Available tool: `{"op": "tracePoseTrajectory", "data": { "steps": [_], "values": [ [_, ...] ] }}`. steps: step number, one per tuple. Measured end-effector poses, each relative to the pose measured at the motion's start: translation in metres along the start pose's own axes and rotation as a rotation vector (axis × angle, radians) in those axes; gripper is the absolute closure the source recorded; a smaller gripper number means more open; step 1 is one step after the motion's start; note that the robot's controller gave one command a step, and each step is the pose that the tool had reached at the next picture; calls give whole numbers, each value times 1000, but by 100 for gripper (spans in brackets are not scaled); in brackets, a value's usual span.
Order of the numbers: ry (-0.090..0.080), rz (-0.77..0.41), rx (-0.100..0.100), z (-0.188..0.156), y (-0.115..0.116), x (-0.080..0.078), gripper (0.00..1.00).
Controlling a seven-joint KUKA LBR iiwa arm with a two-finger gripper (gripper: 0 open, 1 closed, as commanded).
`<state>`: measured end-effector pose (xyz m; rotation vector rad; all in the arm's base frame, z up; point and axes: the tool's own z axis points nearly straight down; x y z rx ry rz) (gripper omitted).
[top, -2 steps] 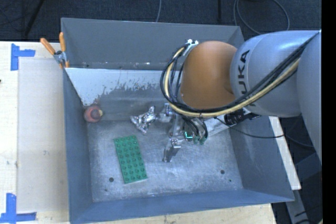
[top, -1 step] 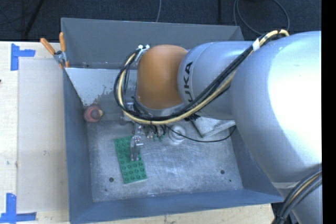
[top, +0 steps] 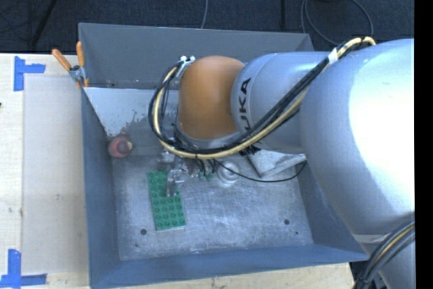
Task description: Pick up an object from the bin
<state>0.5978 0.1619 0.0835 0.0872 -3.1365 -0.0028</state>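
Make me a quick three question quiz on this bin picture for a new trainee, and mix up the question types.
1. True or false: the green studded plate lies flat on the floor of the bin.
2. Multiple choice: the end effector is nearest to A) the plate's upper end in the view, B) the small reddish round thing, C) the bin's lower wall.
3. Fill in: the reddish thing lies to the plate's upper ____ in the camera view.

Key: 1 true; 2 A; 3 left.
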Motion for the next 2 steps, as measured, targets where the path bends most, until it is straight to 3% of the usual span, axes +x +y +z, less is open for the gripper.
{"op": "tracePoseTrajectory", "data": {
  "steps": [1, 2],
  "values": [
    [-11, -253, 2, -114, 7, 13, 100],
    [-8, -584, 3, -168, -2, 19, 100]
  ]
}}
